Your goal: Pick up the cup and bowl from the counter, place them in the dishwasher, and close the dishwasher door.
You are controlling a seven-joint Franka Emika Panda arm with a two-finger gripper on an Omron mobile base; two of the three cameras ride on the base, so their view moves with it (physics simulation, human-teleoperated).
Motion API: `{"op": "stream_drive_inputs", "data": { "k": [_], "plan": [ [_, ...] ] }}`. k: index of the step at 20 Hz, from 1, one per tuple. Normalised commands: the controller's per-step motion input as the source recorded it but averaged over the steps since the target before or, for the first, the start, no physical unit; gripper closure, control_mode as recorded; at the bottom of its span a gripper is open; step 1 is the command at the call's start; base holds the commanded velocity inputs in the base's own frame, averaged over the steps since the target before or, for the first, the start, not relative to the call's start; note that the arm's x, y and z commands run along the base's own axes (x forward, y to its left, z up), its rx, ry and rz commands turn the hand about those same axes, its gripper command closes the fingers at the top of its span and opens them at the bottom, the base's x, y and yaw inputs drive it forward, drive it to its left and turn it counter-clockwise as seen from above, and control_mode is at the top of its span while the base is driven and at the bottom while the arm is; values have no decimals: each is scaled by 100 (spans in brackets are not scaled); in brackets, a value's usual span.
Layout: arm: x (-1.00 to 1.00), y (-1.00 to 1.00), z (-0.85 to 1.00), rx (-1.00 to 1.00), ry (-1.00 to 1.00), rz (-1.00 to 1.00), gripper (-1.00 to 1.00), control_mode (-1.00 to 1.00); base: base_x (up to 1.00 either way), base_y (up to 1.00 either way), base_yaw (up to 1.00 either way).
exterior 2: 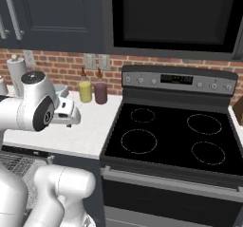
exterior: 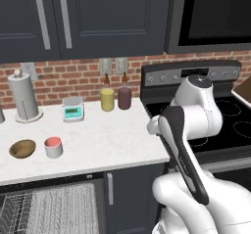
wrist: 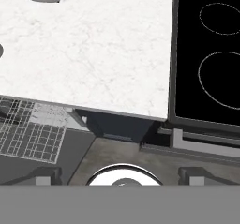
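Sitting side by side on white marble-like counter (exterior: 108, 140): short white cup (exterior: 53, 147), shallow brown wooden bowl (exterior: 22, 149); two-finger gripper (exterior 2: 66, 114) opening indeterminable.

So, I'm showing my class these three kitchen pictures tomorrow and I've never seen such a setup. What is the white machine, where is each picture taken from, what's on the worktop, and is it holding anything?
The white machine is a robot arm on a driving base, in a computer-rendered kitchen. Two pictures come from cameras on the base, behind the arm to its left and right. The third looks down from a camera on its hand.

On the white counter stand a brown bowl and, beside it, a white cup with a pink inside. Further back are a paper towel roll, a small kitchen scale, a yellow jar and a maroon jar. Below the counter the dishwasher is open, showing its wire rack. The black stove top lies to the right.

The arm holds nothing yet.
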Motion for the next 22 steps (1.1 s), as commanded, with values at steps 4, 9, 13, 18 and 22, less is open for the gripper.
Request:
{"op": "stream_drive_inputs", "data": {
  "k": [4,9,13,18,22],
  "plan": [
    [0,0,0,0,0,0,-100,100,19,9,39],
    [0,0,0,0,0,0,-100,100,1,-8,82],
    [0,0,0,0,0,0,-100,100,0,-17,95],
    [0,0,0,0,0,0,-100,100,0,-42,86],
    [0,0,0,0,0,0,-100,100,8,-17,63]
  ]
}}
